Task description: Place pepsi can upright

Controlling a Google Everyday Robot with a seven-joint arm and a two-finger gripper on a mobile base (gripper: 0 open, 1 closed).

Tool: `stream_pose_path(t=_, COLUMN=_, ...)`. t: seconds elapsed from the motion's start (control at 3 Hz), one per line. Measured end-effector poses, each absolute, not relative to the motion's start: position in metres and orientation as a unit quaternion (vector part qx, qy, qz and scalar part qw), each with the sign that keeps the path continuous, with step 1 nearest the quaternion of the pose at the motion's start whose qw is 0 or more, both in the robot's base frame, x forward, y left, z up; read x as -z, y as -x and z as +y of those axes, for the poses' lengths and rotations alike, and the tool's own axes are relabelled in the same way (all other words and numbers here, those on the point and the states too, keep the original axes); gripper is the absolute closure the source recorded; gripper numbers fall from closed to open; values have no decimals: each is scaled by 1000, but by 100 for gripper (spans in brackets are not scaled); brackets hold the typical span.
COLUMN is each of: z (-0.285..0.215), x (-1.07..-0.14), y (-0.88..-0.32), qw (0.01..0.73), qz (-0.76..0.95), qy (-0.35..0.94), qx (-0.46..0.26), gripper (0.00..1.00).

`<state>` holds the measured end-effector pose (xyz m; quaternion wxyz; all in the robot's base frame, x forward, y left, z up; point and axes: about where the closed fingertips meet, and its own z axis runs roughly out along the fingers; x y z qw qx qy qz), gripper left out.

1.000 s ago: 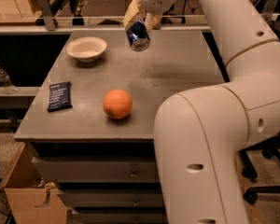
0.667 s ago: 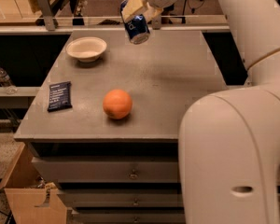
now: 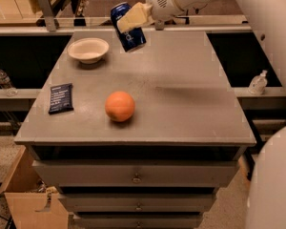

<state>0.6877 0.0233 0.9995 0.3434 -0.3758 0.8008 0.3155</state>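
Note:
The pepsi can (image 3: 129,30) is dark blue with a silver rim. It hangs tilted in the air above the far part of the grey table (image 3: 181,104), to the right of the white bowl. My gripper (image 3: 132,18) is shut on the can, with a pale finger (image 3: 133,16) across its side. The white arm reaches in from the upper right.
A white bowl (image 3: 88,49) sits at the table's far left. An orange (image 3: 119,106) lies near the middle front. A dark snack packet (image 3: 61,98) lies at the left edge. A cardboard box (image 3: 28,199) stands on the floor at lower left. Drawers front the table.
The arm has lifted and swung back, so less of it covers the right side. The can has stayed in the gripper above the far part of the table.

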Motion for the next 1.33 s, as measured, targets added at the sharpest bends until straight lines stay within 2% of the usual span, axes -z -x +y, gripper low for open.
stream_pose_path(t=0.67, z=40, x=-993, y=-663, qw=382, qz=725, qy=475, qx=-320, gripper=100)
stream_pose_path(t=1.33, z=36, x=-989, y=-667, qw=399, qz=707, qy=492, qx=-315, gripper=100)
